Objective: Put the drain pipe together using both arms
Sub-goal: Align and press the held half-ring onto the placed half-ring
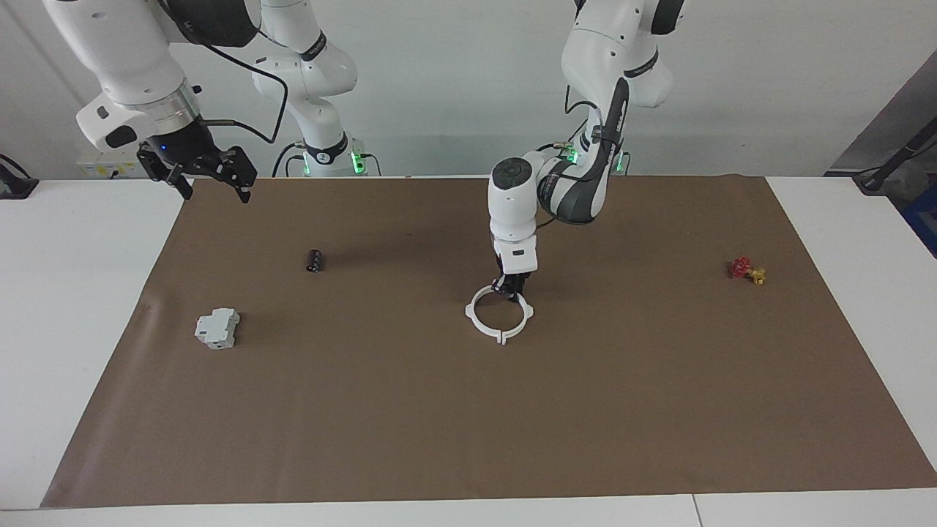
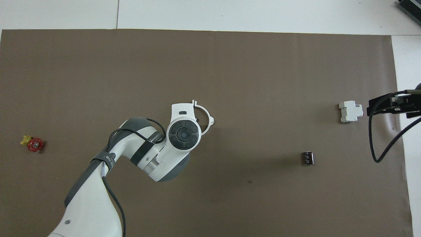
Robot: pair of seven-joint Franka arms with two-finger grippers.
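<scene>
The drain pipe [image 1: 501, 336] lies on the brown mat near the table's middle as one closed white ring, its two half arcs meeting at small tabs. My left gripper [image 1: 510, 290] points straight down at the ring's rim on the side nearest the robots, at or just above it. In the overhead view the left arm's wrist covers most of the drain pipe [image 2: 208, 116] and hides the gripper. My right gripper [image 1: 214, 192] hangs open and empty, high over the mat's edge at the right arm's end, and shows as right gripper [image 2: 383, 104] from above.
A grey-white blocky box [image 1: 217, 327] [image 2: 350, 111] and a small black cylinder [image 1: 315, 260] [image 2: 308, 157] lie toward the right arm's end. A red-and-yellow valve [image 1: 745, 270] [image 2: 33, 144] sits toward the left arm's end. The brown mat [image 1: 468, 424] covers most of the table.
</scene>
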